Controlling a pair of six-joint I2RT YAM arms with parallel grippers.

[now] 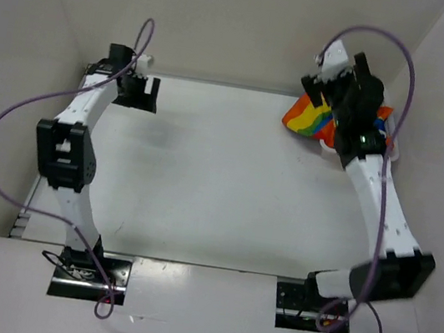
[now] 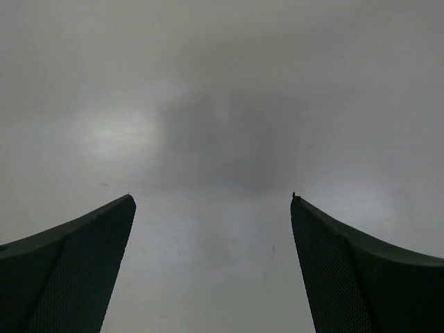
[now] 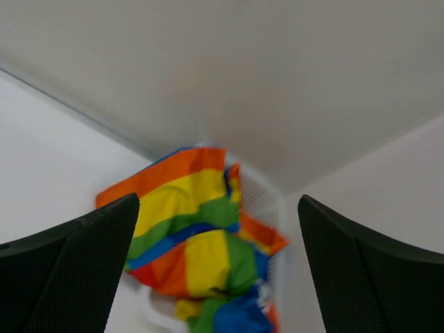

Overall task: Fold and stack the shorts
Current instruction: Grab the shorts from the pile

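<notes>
The rainbow-striped shorts (image 1: pixel 308 118) lie bunched in a white mesh basket (image 1: pixel 391 148) at the table's far right corner, partly spilling over its left rim. In the right wrist view the shorts (image 3: pixel 198 236) fill the gap between the fingers, with the basket wall (image 3: pixel 267 198) behind them. My right gripper (image 1: pixel 330 82) is open and empty, raised above the shorts. My left gripper (image 1: pixel 143 91) is open and empty at the far left, low over the bare table (image 2: pixel 215 263).
White walls close the table in at the back and on both sides. The basket sits tight in the right back corner. Purple cables loop off both arms.
</notes>
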